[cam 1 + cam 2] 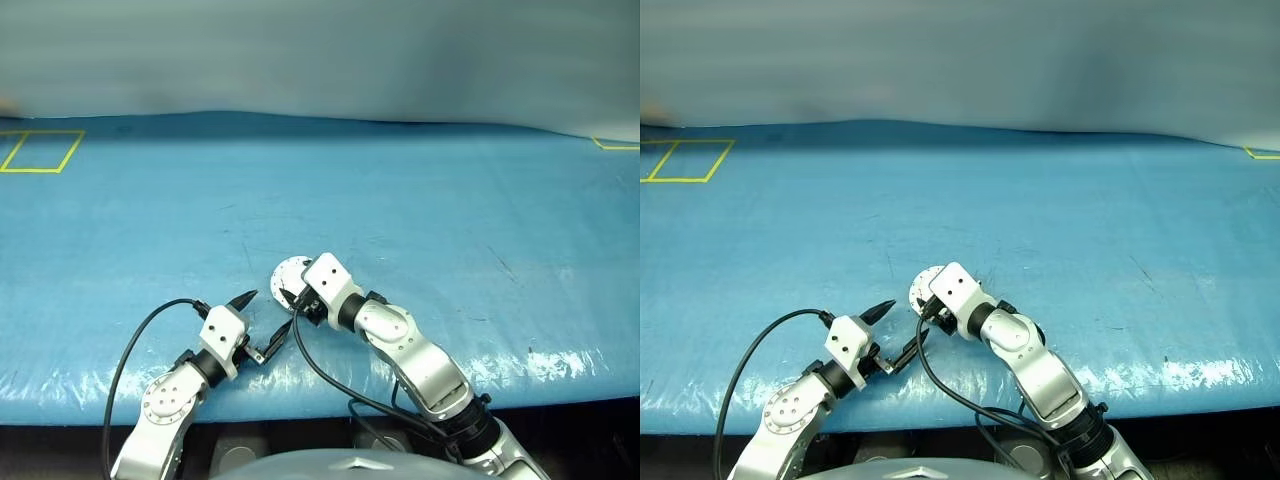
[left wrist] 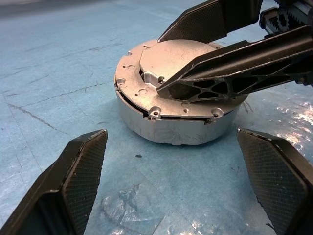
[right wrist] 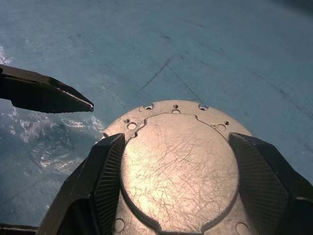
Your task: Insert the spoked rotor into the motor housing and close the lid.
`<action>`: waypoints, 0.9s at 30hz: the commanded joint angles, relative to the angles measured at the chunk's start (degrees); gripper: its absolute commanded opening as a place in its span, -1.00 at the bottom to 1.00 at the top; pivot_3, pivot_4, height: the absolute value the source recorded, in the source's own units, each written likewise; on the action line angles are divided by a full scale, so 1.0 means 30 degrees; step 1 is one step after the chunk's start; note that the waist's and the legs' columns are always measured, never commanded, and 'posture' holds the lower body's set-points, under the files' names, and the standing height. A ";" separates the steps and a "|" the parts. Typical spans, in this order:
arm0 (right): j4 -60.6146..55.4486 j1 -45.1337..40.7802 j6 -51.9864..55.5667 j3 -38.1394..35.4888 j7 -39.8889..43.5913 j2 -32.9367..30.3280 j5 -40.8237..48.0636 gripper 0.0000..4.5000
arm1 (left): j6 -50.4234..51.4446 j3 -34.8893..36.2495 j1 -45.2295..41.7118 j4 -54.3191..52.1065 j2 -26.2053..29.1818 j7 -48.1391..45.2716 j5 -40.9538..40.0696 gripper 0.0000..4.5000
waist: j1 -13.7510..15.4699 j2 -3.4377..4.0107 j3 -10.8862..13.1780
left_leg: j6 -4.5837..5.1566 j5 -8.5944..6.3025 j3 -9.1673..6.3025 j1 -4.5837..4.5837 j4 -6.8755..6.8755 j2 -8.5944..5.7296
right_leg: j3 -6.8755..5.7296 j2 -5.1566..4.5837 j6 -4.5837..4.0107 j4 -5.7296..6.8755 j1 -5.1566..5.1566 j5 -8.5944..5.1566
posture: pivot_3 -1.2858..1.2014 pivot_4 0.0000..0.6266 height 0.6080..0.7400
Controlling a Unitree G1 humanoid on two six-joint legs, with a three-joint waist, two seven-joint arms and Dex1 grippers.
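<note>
Left wrist view: lid (image 2: 168,63) down; right end effector (image 2: 205,63) straddles it, left (image 2: 171,181) open.

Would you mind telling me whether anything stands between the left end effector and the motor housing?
Nothing rests on the blue cover between the left end effector and the motor housing. Only the right end effector is near, its fingers over the closed lid.
</note>
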 commanded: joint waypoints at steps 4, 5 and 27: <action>0.0190 -0.0096 0.3236 -0.0441 0.0104 0.0737 0.0455 0.35 | -0.0063 0.0125 0.0190 -0.1119 0.0137 0.0075 -0.0012 1.00 | -0.0004 -0.0019 -0.0020 | 0.0000 -0.0001 0.0000 0.0028 -0.0002 0.0001 | 0.0001 -0.0001 -0.0003 -0.0002 -0.0008 -0.0002 | 0.03 -0.52 1.00; 0.0177 -0.0132 0.3661 -0.0519 0.0137 0.0846 0.0598 0.35 | -0.0050 0.0122 0.0200 -0.1134 0.0145 0.0067 -0.0015 1.00 | -0.0007 -0.0024 -0.0023 | 0.0000 -0.0001 0.0000 0.0041 -0.0003 0.0002 | 0.0000 -0.0001 -0.0005 -0.0004 -0.0013 -0.0003 | 0.03 -0.52 1.00; 0.0976 0.0038 0.0623 -0.0773 -0.0155 0.1125 0.0067 0.35 | 0.0004 0.0176 -0.0085 -0.0969 0.0242 0.0067 -0.0035 1.00 | -0.0060 -0.0086 -0.0066 | -0.0004 -0.0004 0.0023 0.0144 -0.0055 0.0006 | 0.0009 -0.0013 -0.0024 -0.0012 0.0006 -0.0015 | 0.03 -0.52 1.00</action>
